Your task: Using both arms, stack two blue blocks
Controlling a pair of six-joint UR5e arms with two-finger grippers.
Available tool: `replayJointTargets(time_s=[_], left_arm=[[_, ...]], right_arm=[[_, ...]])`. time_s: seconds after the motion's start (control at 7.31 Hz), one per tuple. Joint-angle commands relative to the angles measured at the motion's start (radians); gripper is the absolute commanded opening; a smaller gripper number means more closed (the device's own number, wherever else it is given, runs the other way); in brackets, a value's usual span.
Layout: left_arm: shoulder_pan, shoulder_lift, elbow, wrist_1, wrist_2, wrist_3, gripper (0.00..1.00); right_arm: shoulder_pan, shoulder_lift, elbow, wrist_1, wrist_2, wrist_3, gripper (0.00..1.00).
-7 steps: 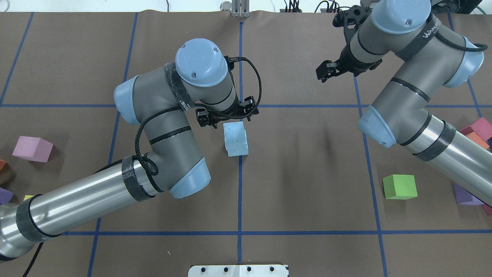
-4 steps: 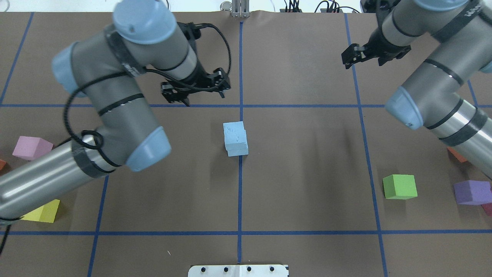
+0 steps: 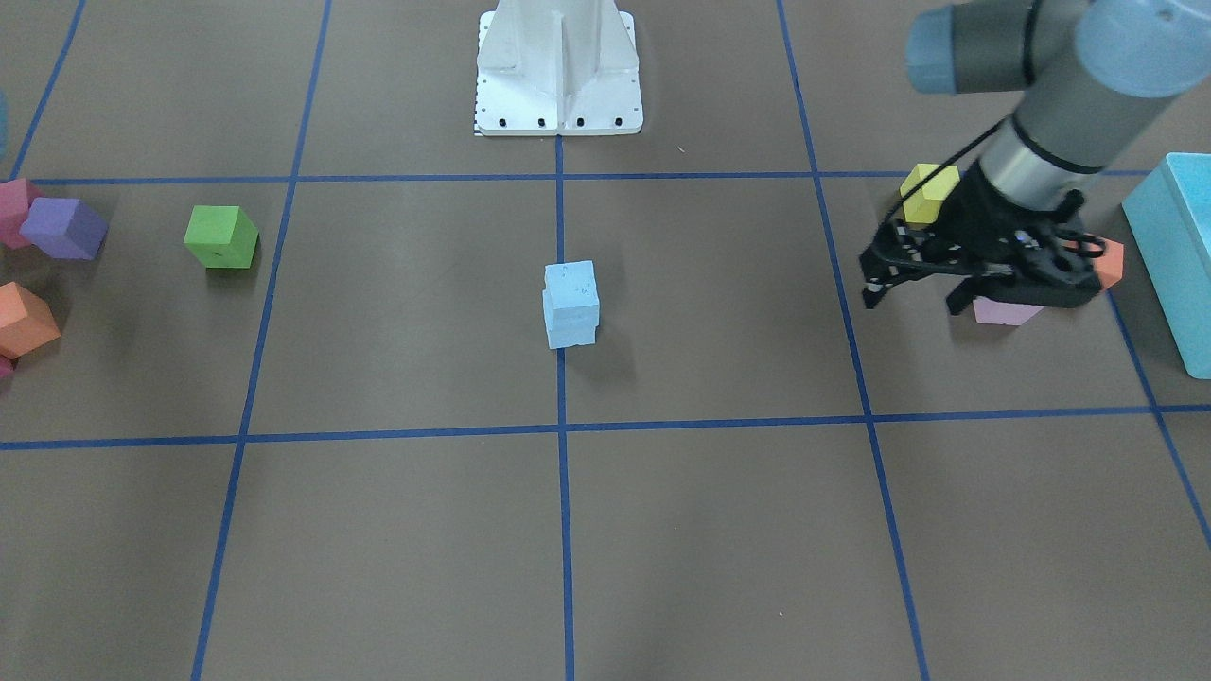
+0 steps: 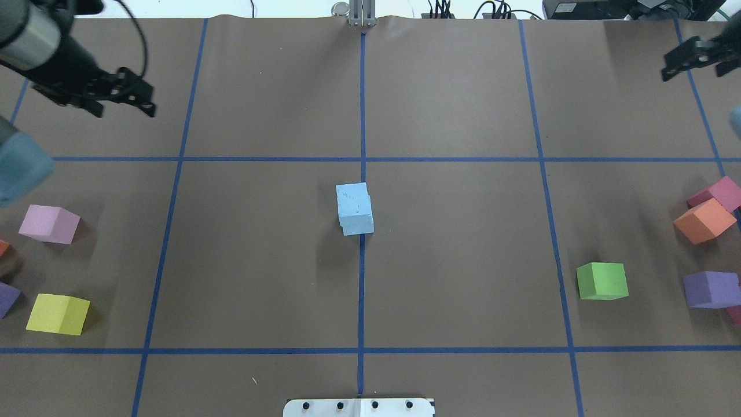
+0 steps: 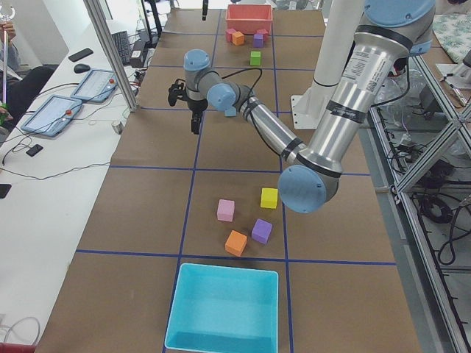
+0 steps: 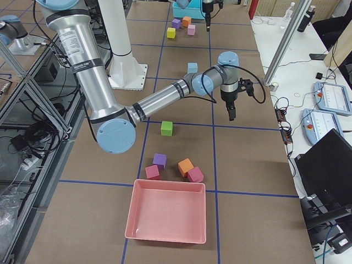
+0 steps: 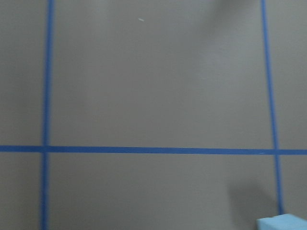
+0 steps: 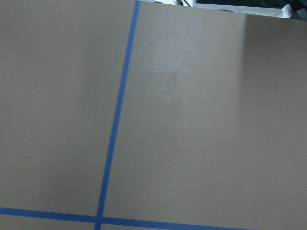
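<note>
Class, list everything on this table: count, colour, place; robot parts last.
blue blocks: 2, pale blue, stacked at centre
green cube: 1, green, robot's right
yellow cube: 1, yellow, robot's left
pink cube: 1, pink, robot's left
purple cubes: 2, purple, both sides
orange cubes: 2, orange, both sides
magenta cubes: 2, magenta, robot's right
turquoise box: 1, turquoise, left end
pink tray: 1, pink, right end
pedestal: 1, white, robot's edge
left gripper: 1, black, open, robot's left
right gripper: 1, black, open, robot's right

light: even, diffuse, from above | shadows: soft ones cast on the table (image 4: 463, 260) beside the blue blocks (image 4: 354, 208) | glare: faint sheen seen in the right wrist view | blur: left wrist view softened; left arm (image 4: 18, 167) smeared at the overhead edge
</note>
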Motion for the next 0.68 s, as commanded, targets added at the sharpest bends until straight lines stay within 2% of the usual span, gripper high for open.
replayJointTargets(time_s=[0.0, 0.14, 0.41, 0.55], left_arm=[[-0.179, 0.188, 0.032, 0.003, -0.058, 0.355, 0.99], [-0.244, 0.224, 0.076, 0.005, -0.06, 0.473, 0.99], [-0.336, 0.281, 0.153, 0.003, -0.126, 0.607, 0.99], [-0.353, 0.316, 0.181, 0.005, -0.138, 0.658, 0.99]], right_arm=[[0.136, -0.181, 0.064, -0.004, 0.069, -0.102, 1.0], [0.148, -0.232, 0.083, -0.001, 0.077, -0.102, 1.0], [0.165, -0.293, 0.112, -0.003, 0.115, -0.109, 1.0], [0.165, -0.312, 0.118, -0.004, 0.12, -0.128, 1.0]])
